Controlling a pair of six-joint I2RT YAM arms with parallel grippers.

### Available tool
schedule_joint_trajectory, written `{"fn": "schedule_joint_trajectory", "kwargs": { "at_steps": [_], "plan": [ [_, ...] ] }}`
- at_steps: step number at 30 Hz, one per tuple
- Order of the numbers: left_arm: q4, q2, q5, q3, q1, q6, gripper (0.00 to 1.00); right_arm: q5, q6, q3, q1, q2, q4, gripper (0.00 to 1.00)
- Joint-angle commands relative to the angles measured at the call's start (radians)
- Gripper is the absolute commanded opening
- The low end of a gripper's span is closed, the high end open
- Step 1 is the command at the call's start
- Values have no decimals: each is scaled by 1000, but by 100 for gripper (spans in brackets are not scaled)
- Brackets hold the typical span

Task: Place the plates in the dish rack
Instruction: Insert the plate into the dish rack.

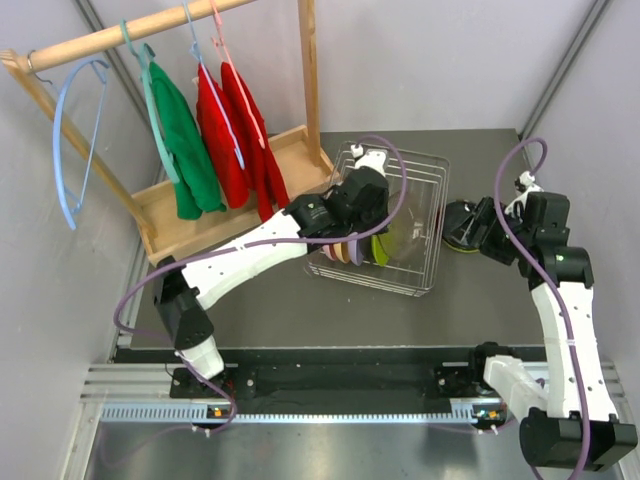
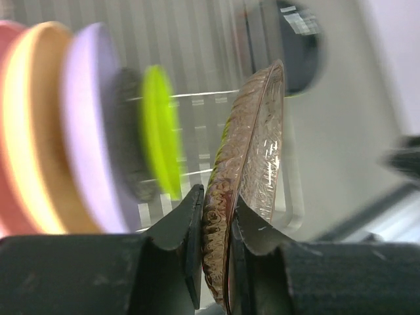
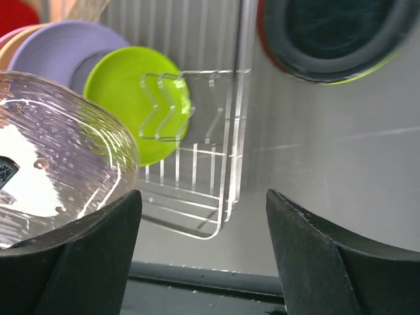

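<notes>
Standing on edge in the dish rack [image 1: 425, 210]: pink plate [image 2: 6, 131], orange-tan plate [image 2: 33, 131], lavender plate [image 2: 85, 131], lime green plate [image 2: 161, 131]. The left gripper [image 2: 216, 203] is clamped on the clear plate [image 2: 252, 170] over the rack. The right gripper [image 3: 203, 197] is released and empty, near a plate stack [image 3: 335, 33] on the table [image 1: 300, 310] beside the rack.

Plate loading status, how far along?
Done: pink plate, orange plate, lavender plate and lime green plate stand in the dish rack. In hand: left gripper pinches the clear plate over the rack; right gripper is open, empty. Left: the dark-topped stack on the table beside the rack.
</notes>
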Motion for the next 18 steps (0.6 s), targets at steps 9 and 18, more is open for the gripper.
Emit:
{"fn": "schedule_joint_trajectory", "kwargs": {
  "at_steps": [9,18],
  "plan": [
    [-127,118,-373,134,-39,95,0,68,32,11,-115,-23,18,81],
    [-97,164,-430,137,-58,115,0,-18,22,-20,-179,-17,32,82]
  ]
}}
